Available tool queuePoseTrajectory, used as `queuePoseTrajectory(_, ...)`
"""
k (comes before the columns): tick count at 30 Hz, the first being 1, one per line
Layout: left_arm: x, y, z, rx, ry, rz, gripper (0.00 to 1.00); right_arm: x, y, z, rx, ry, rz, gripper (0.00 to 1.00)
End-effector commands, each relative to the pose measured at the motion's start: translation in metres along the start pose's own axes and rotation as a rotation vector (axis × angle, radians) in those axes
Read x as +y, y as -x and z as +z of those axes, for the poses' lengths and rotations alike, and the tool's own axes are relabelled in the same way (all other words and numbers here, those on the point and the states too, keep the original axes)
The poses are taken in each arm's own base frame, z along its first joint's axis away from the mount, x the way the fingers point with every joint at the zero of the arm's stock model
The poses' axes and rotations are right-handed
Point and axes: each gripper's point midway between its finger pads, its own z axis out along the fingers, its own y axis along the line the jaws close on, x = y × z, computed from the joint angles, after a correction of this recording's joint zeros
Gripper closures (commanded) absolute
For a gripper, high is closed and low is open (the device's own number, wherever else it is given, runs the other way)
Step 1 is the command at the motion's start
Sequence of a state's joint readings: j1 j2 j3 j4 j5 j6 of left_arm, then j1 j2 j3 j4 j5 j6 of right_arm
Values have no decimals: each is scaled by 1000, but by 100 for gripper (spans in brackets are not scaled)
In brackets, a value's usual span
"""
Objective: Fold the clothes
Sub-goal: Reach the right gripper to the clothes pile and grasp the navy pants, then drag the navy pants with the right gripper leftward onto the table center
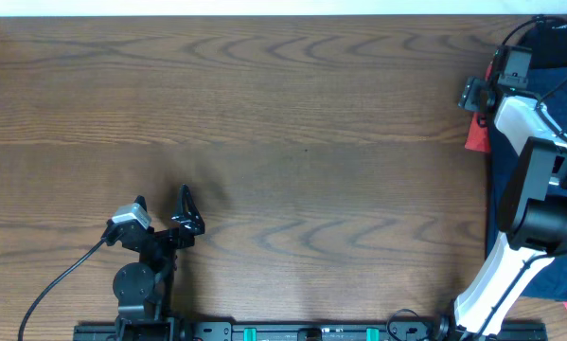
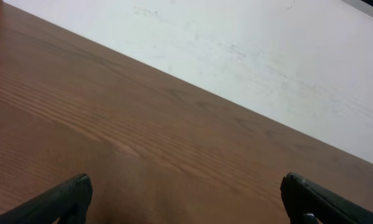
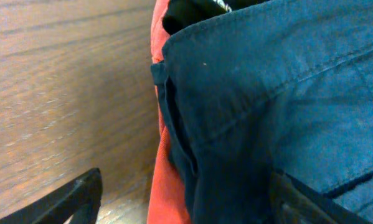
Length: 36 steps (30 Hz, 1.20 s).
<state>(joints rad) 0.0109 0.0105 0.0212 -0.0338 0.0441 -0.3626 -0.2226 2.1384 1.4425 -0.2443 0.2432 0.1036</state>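
1. Right hand hangs over the far right margin of the table, fingers spread apart and clamped on nothing. The left hand, also spread wide and empty, hovers over bare wood well apart from any fabric, so the right arm is by far the nearer one.
2. Directly beneath and just outboard of the right hand lie the clothes, a heap whose long axis seems to run along the table's right edge, from beyond the hand back toward the arm's base.
3. Uppermost is a navy garment. Its stitched border runs roughly along the hand's line of sight and passes between the open fingers, nearer the outer one.
4. Under it, on the inboard side of the hand, a coral-red garment pokes out onto the wood.
5. Ahead of the hand, a sliver of black garment shows above the navy border.
6. Judging from this, a straight descent would put the navy border inside the right hand's grasp; whether the fingers already touch the cloth cannot be told.
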Motion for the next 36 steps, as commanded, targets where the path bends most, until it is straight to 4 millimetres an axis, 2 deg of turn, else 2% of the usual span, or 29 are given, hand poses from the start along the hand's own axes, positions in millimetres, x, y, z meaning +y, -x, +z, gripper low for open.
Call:
queuePoseTrajectory(1,11,-12,1,31,47,11,2,-2,-11,11,22,-44,3,27)
queuePoseTrajectory(2,11,-12,1,31,47,11,2,-3,-11,11,23,-44,3,32)
queuePoseTrajectory(6,11,-12,1,31,47,11,2,-2,-8,11,13,-43,13,68)
queuePoseTrajectory(10,11,-12,1,31,47,11,2,-3,-7,10,12,-43,14,99)
queuePoseTrajectory(14,11,-12,1,31,47,11,2,-3,-6,9,12,-44,21,99)
queuePoseTrajectory(17,11,-12,1,31,47,11,2,-4,5,-1,-13,-39,59,99)
queuePoseTrajectory(23,11,-12,1,31,47,11,2,-9,53,-56,-142,-2,99,99)
queuePoseTrajectory(27,11,-12,1,31,47,11,2,-13,73,-89,-199,21,113,99)
queuePoseTrajectory(30,11,-12,1,31,47,11,2,-15,75,-96,-206,20,98,99)
queuePoseTrajectory(36,11,-12,1,31,47,11,2,-12,58,-85,-138,18,79,99)
